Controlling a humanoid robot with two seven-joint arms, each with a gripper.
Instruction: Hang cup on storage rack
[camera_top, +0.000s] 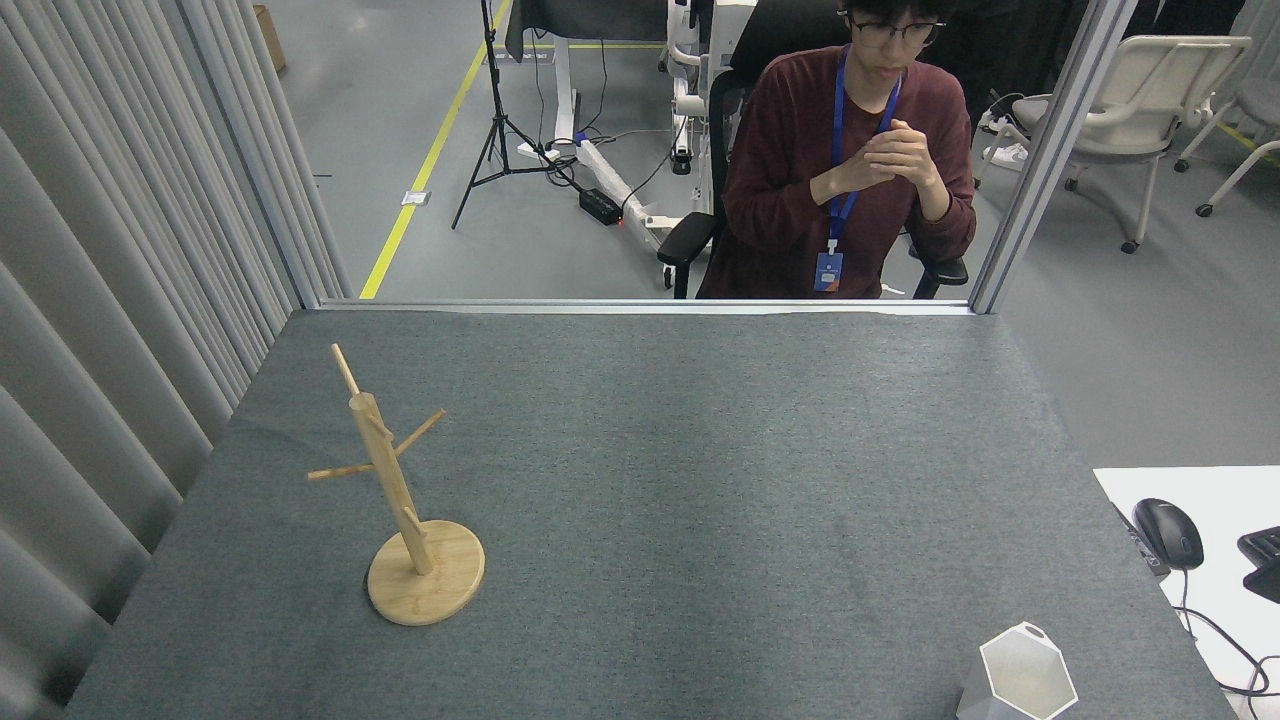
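Observation:
The storage rack (398, 490), a light wooden mug tree with a round disc base and several thin angled pegs, stands upright on the left part of the grey table (680, 480). The cup (1020, 680), white and faceted with a hexagonal rim and a small handle tab at its far side, sits at the table's near right corner, partly cut off by the bottom edge of the head view. Rack and cup are far apart. Neither of my grippers nor any arm shows in the head view.
A person (845, 170) sits in a chair just beyond the table's far edge, hands clasped. Grey curtain panels (110, 300) line the left side. A white desk (1200, 510) with a black mouse (1170, 532) adjoins the right edge. A metal post (1050, 150) rises at the far right corner.

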